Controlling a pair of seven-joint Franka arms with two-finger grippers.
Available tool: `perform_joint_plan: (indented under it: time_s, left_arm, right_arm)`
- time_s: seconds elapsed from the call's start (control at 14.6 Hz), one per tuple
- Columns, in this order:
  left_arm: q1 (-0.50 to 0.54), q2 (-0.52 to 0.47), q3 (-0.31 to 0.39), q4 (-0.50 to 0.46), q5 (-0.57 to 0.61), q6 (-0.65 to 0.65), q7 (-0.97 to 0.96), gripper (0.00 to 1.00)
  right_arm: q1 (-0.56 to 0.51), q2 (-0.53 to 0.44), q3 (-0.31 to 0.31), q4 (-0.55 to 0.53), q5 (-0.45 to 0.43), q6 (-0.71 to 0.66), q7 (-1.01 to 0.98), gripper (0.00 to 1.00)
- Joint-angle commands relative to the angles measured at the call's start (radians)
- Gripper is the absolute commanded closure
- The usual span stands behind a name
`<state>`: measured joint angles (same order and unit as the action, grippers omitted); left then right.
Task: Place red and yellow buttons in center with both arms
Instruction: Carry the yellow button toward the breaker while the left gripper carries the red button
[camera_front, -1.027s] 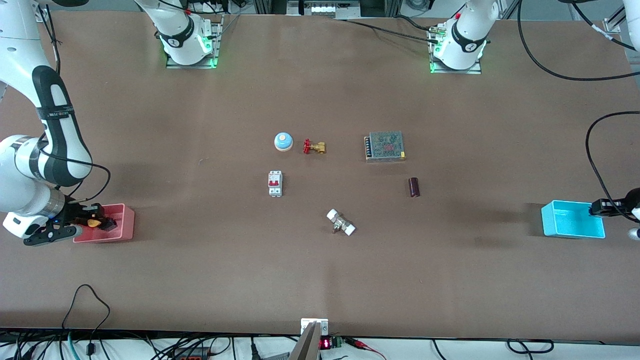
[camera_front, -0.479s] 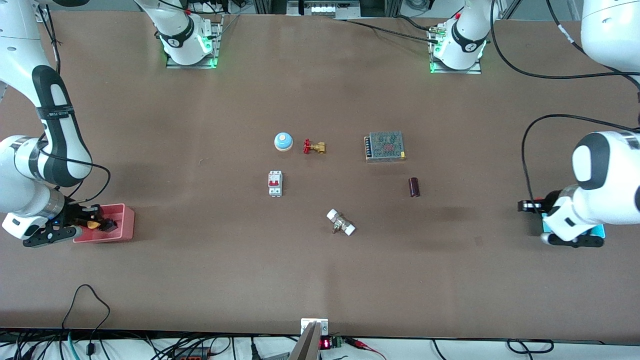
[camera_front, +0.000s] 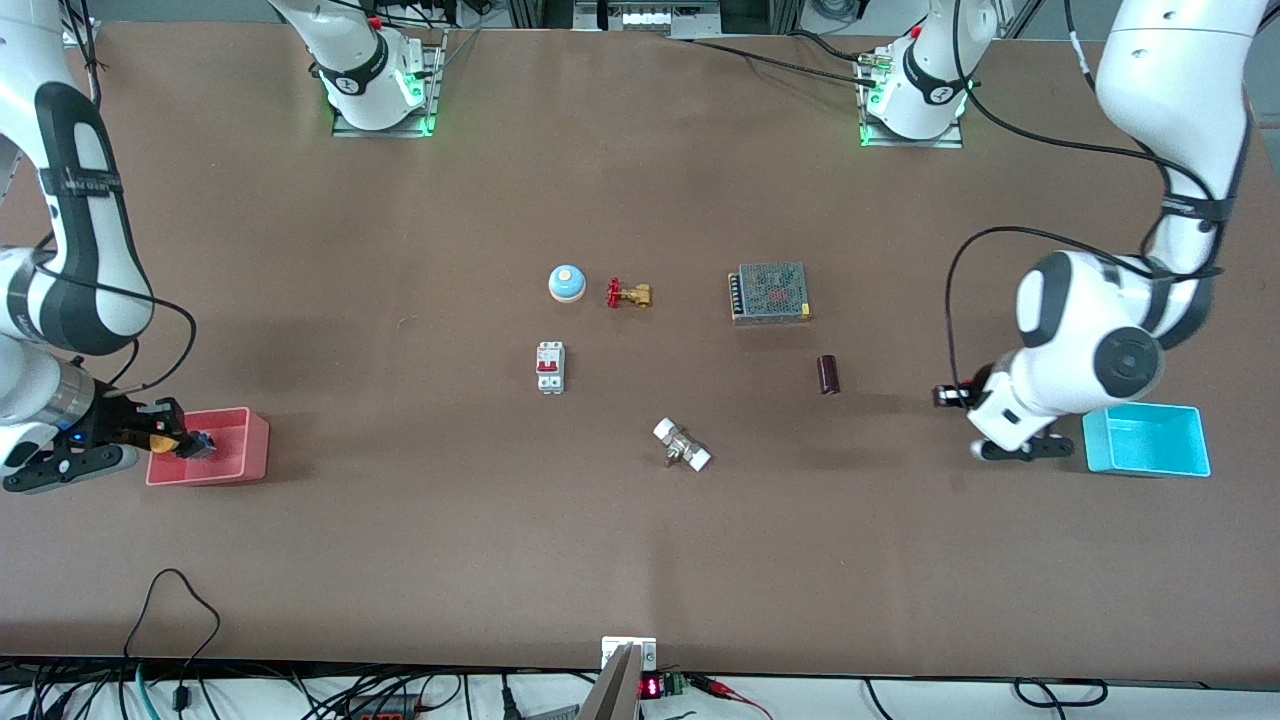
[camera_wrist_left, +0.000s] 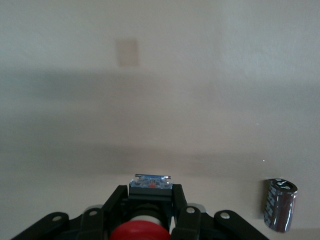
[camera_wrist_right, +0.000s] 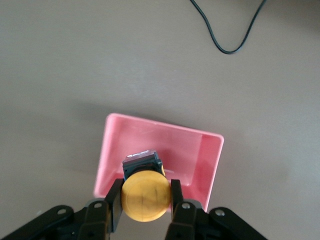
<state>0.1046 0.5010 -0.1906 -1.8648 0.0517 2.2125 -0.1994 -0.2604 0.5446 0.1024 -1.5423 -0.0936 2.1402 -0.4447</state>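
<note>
- The right gripper (camera_wrist_right: 145, 200) hangs over the pink bin (camera_front: 225, 450) at the right arm's end of the surface (camera_front: 640, 560), clenched on the yellow button (camera_wrist_right: 145, 195), whose black body points down toward the bin floor.
- The left gripper (camera_wrist_left: 150, 210) is over bare surface between the cyan bin (camera_front: 1145, 440) and the dark capacitor (camera_front: 828, 374), grasping the red button (camera_wrist_left: 138, 232); only the cap's edge and a small blue-topped block at its far end show in the left wrist view.
- Both buttons are off the surface and well away from the center, the open patch among the white breaker (camera_front: 550, 367), blue bell (camera_front: 566, 283), brass valve (camera_front: 628, 294), grey power supply (camera_front: 770, 292) and white-capped fitting (camera_front: 682, 446).
- Risk: the round caps give little flat face to the gripper fingers, so a button could twist or slip out during the carry.
- Risk: the left gripper's likely path runs near the capacitor, which stands loose and could be knocked over or rolled.
- Risk: with both arms heading for the same small patch, the grippers could crowd each other, or a button set down off-upright could roll into the scattered hardware.
</note>
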Motion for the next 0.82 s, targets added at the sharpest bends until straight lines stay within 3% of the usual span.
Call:
perform_joint_plan:
  time_s: [0.0, 0.27, 0.75]
  left_arm:
    - [-0.042, -0.072, -0.001, -0.143, -0.013, 0.085, -0.086, 0.80]
    - [-0.063, -0.050, -0.001, -0.174, -0.001, 0.139, -0.115, 0.80]
    - [-0.088, -0.006, 0.000, -0.174, 0.033, 0.187, -0.112, 0.79]
  right_arm:
    - [0.045, -0.057, 0.000, -0.015, 0.008, -0.068, 0.053, 0.75]
    - [0.150, -0.072, 0.002, -0.019, 0.003, -0.138, 0.278, 0.75]
    - [0.361, -0.075, 0.002, -0.081, 0.009, -0.137, 0.665, 0.75]
